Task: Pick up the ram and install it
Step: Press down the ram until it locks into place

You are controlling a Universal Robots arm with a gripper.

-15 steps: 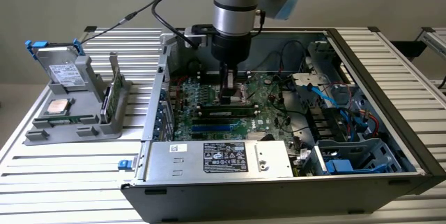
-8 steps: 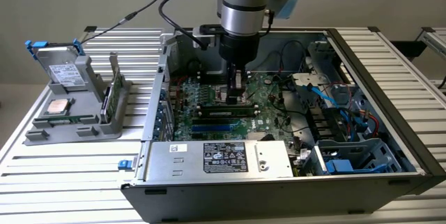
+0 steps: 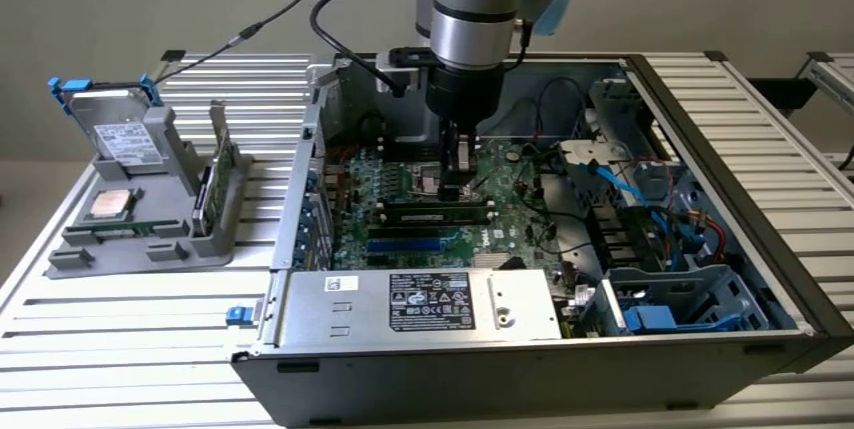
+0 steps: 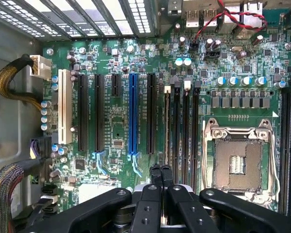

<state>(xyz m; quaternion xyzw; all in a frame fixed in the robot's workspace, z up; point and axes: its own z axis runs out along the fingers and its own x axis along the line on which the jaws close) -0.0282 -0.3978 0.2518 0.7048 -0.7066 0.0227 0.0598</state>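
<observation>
Ram (image 3: 434,215): lying lengthwise in a black memory slot on the green main board (image 3: 400,184), directly beneath the jaws (image 3: 454,189). Dark chips and a pale label along its face. Impossible to tell whether the tips touch its top edge.

Jaws pressed together, clamped on nothing, pointing straight down into the open computer case (image 3: 747,249). In the wrist view, jaws (image 4: 160,170) with both black fingers (image 4: 155,177) side by side, no gap, over the row of narrow black slots. Just to one side of the jaws there, an empty processor socket (image 4: 237,162) with its metal frame; to the other side, a long blue slot (image 4: 133,114) among black ones and one white.

Nearer the camera than the jaws, a silver power box (image 3: 427,304) with a black label.

Well away from the jaws, outside the case on the slatted surface (image 3: 134,329): a grey stand (image 3: 134,239) holding a boxy drive (image 3: 120,134), a square chip (image 3: 110,206) and a thin green board on edge (image 3: 210,194).
</observation>
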